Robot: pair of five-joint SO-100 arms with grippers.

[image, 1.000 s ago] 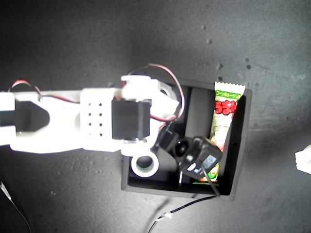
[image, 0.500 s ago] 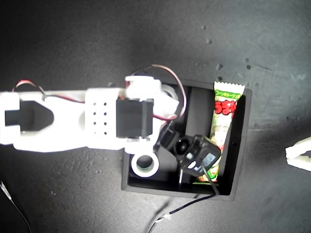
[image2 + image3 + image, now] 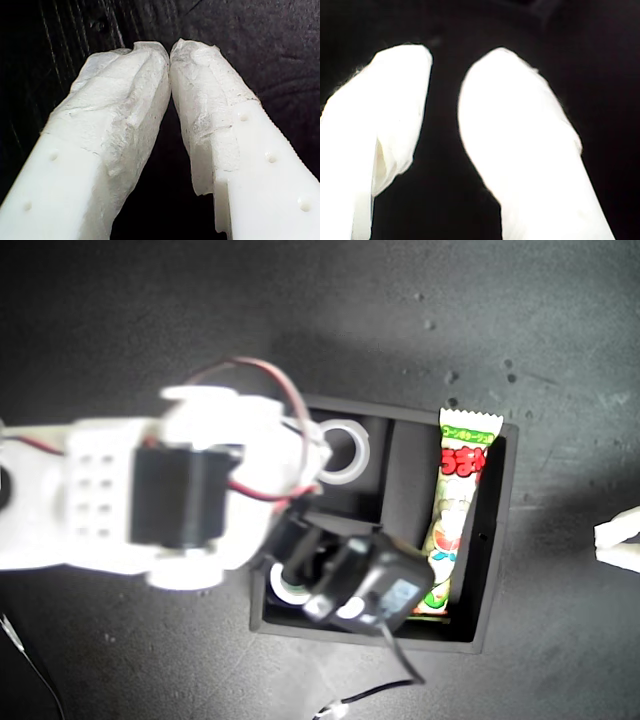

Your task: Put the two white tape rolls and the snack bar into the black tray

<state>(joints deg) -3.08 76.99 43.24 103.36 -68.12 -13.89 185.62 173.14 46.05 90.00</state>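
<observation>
first tool [image 3: 170, 55]: tips touching, nothing between | second tool [image 3: 445, 80]: tips slightly parted, nothing between

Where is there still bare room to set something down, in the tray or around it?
Inside the black tray it is crowded: a tape roll in one small compartment, another half under the arm, the snack bar along one side. The dark table above and beyond the tray's right is bare.

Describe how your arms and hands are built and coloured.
The arm over the black tray is white plastic with rows of small holes, a black servo block, and red and black wires looping over it. A black camera module sits near its tip. My first hand has white fingers wrapped in crinkled white tape; my second hand has plain white rounded fingers.
</observation>
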